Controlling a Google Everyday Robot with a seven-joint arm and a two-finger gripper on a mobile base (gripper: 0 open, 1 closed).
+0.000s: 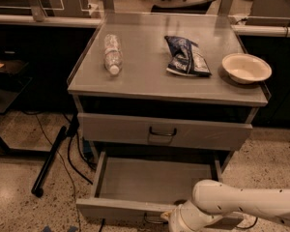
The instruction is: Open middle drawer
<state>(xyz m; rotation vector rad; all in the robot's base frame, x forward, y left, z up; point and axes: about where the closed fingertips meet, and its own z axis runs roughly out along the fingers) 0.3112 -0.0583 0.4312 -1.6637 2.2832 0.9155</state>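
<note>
The middle drawer (154,180) is the wide shallow grey one below the taller top drawer (116,128). It stands pulled out toward me, and its plain grey tray shows empty. Its front panel (118,209) runs along the bottom of the view. My gripper (170,221) is at the centre of that front panel, where the small dark handle (153,221) sits, and is partly cut off by the bottom edge. My white arm (241,204) reaches in from the lower right.
On the cabinet top lie a plastic bottle (112,52), a blue chip bag (186,56) and a white bowl (246,67). The top drawer's handle (162,132) is above the open tray. A black pole (49,161) and cables lie on the floor at the left.
</note>
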